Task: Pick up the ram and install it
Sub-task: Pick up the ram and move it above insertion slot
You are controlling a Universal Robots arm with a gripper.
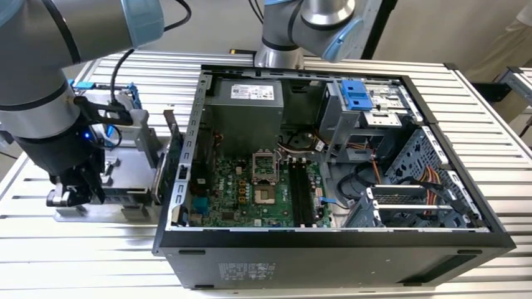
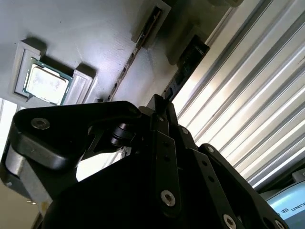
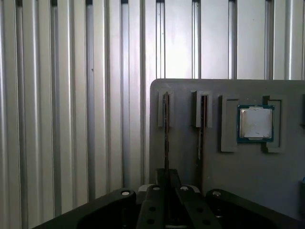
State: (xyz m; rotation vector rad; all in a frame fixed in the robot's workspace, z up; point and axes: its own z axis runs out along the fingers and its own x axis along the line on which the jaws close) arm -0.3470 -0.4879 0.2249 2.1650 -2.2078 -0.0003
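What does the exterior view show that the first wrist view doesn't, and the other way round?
Exterior view: the open computer case with its motherboard, lying to the exterior view's right of the arm.
First wrist view: the ram standing on edge in a slot, in line with the gripper; a second stick in the neighbouring slot; and the CPU chip in its recess.
Both: the gripper at the grey holder, which sits on the slatted table.
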